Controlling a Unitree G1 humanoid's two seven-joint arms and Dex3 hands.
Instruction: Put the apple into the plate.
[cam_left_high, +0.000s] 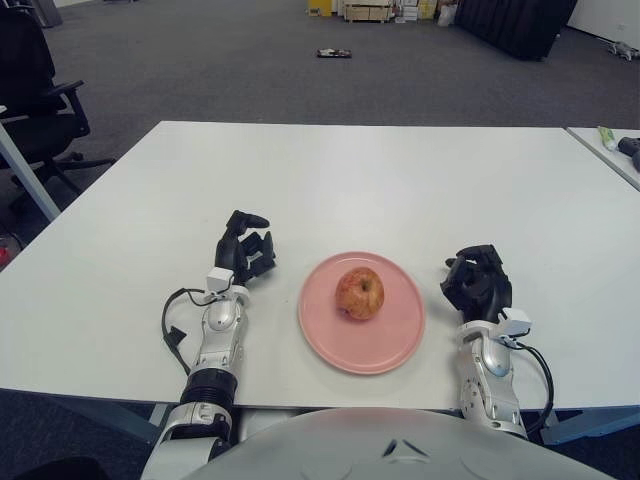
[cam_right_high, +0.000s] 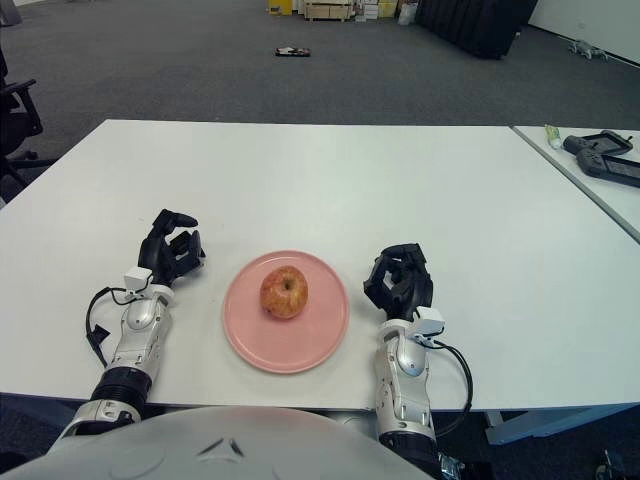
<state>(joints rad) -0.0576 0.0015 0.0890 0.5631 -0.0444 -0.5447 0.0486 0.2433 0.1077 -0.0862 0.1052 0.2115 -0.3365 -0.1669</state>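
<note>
Left eye view — apple (cam_left_high: 360, 294) centred on plate (cam_left_high: 395, 349), rim bare.

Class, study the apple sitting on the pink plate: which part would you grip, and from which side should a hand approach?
Grip the apple around its widest middle, coming from above. It sits on the plate with its stem dimple facing up, its rounded sides exposed all round. Left hand and right hand flank the plate, so either could probably reach.

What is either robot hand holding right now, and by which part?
Nothing. The apple sits free on the pink plate. The left robot hand and right robot hand flank the plate, fingers curled, empty.
</note>
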